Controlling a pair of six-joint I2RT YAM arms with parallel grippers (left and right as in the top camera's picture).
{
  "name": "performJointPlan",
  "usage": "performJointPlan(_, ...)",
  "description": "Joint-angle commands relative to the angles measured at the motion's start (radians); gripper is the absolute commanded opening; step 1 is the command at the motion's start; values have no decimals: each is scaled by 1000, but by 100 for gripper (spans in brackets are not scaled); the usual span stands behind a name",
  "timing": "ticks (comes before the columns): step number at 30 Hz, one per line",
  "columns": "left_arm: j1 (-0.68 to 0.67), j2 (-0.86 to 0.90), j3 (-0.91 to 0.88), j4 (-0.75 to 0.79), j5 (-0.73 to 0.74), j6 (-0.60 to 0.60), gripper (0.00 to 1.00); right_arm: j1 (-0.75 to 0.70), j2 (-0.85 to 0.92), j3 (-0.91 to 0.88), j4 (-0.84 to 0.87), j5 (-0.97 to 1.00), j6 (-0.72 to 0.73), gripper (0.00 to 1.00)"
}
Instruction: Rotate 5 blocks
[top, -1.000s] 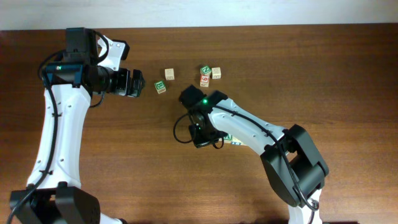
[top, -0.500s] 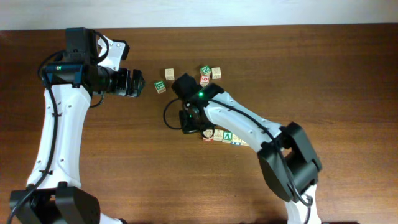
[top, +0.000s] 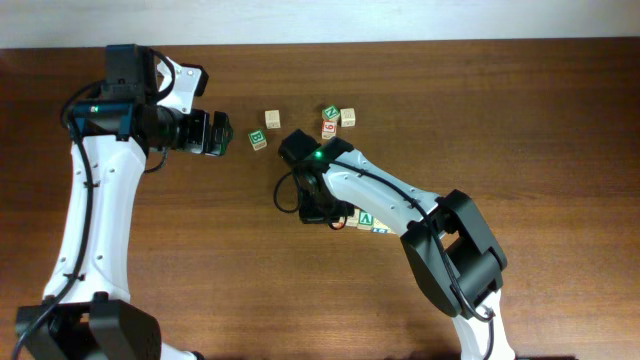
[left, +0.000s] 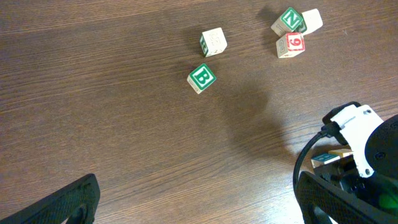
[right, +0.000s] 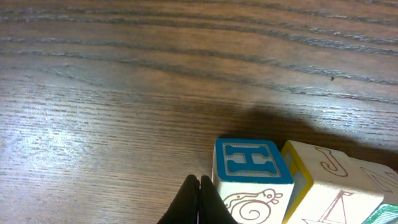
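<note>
A row of blocks (top: 366, 219) lies at mid-table, its left end hidden under my right arm (top: 330, 185). In the right wrist view, the end block (right: 252, 163) has a blue "H" on its side and a snail on top. A yellow-edged block (right: 329, 177) with a "J" sits against it. My right gripper (right: 199, 200) is shut with nothing in it, its tips low on the table against the H block's left front corner. My left gripper (top: 215, 133) hangs open above bare wood at the upper left, far from the row.
A green "B" cube (left: 201, 78) and a pale cube (left: 213, 42) lie apart above the row. Further right, a green "N" cube (left: 290, 18), a red "6" cube (left: 291, 45) and a pale cube (left: 313, 20) cluster together. The table's far edge (top: 400, 42) runs along the top.
My right wrist swung up-left off the row of blocks, then came back a little to the right, to the row's left end. The left arm has not moved.
</note>
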Motion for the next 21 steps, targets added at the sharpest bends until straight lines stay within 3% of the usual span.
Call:
performJointPlan(1,0,5,18,2,-3,-1,99,5,5,-7,-3,31,27,4)
performJointPlan(17,0,5,18,2,-3,-1,99,-42,5,-6,-22,-15,79,4)
performJointPlan(21,0,5,18,2,-3,-1,99,-42,-5,64,-60,-56,-6,4)
